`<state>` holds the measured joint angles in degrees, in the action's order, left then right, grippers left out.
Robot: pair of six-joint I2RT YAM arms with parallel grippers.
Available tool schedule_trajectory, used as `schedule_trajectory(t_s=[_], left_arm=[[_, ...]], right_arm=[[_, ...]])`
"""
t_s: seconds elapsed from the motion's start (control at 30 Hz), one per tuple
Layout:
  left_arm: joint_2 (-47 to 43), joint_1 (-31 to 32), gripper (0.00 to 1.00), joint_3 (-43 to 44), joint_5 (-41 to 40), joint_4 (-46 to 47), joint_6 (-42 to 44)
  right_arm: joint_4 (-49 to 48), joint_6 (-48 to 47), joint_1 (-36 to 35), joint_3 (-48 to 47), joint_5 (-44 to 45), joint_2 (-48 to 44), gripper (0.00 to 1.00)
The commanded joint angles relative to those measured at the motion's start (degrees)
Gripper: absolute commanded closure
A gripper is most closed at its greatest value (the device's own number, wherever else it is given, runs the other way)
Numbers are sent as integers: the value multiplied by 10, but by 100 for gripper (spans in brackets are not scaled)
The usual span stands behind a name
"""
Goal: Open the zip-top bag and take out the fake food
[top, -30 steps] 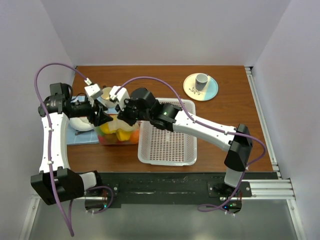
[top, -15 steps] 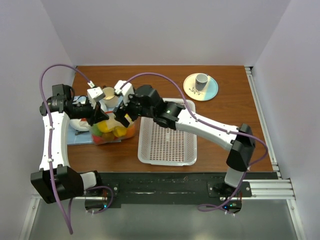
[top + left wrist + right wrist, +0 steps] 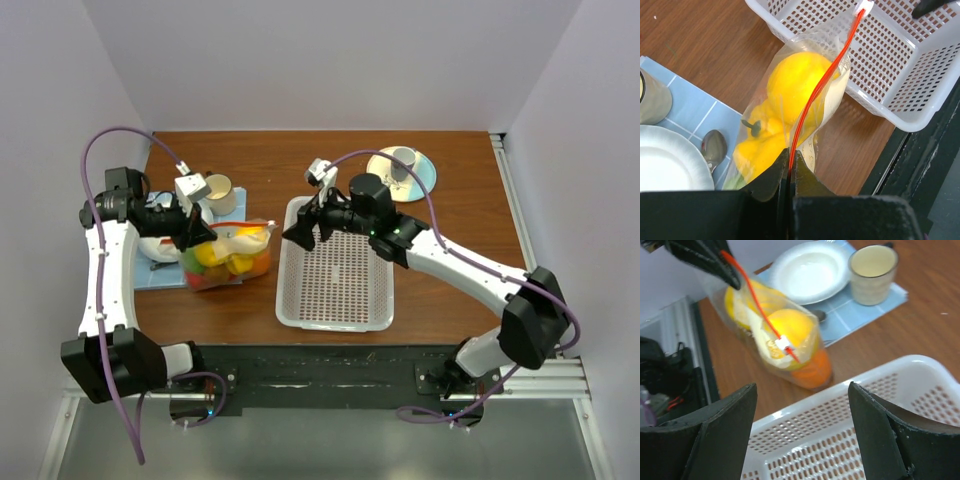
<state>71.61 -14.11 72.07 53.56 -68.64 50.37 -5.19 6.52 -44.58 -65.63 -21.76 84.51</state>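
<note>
Two robot arms over a brown wooden table (image 3: pixel 450 250), pictured from above and from each wrist. At left, jaws of the left gripper (image 3: pixel 789 167) pressed tight together on one end of the orange-red zip strip (image 3: pixel 815 95) of the clear zip-top bag (image 3: pixel 232 262), strip edge uppermost and running right toward the white basket (image 3: pixel 335 322), white slider (image 3: pixel 863 6) at its other end. Inside the bag, packed close: fake food (image 3: pixel 792 82), mostly yellow, with orange, red and green pieces low down. Bag between the blue mat (image 3: pixel 160 277) on its left and the basket on its right, near both; contact with the table not clear. On the mat, a white dish (image 3: pixel 665 160), a spoon (image 3: pixel 714 146) and a cream mug (image 3: pixel 220 195). At centre, right gripper (image 3: pixel 312 236) above the far left corner of the basket, fingers (image 3: pixel 715 435) spread wide, nothing between them, apart from the bag and pointing toward it. At far right, a round plate (image 3: pixel 425 182) bearing a small grey cup (image 3: pixel 403 158), well apart from the bag but close to the basket
</note>
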Motion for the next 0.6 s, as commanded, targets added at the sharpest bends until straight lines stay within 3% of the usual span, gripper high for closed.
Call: schedule_trajectory(t_s=[0.0, 0.27, 0.57], left_arm=[[9, 0, 100, 59, 26, -30, 5], [19, 0, 100, 92, 42, -58, 8], [5, 0, 100, 97, 43, -68, 5]], right_arm=[[-82, 46, 11, 8, -120, 17, 23], [-117, 60, 12, -1, -126, 41, 30], [-168, 76, 14, -23, -120, 76, 27]])
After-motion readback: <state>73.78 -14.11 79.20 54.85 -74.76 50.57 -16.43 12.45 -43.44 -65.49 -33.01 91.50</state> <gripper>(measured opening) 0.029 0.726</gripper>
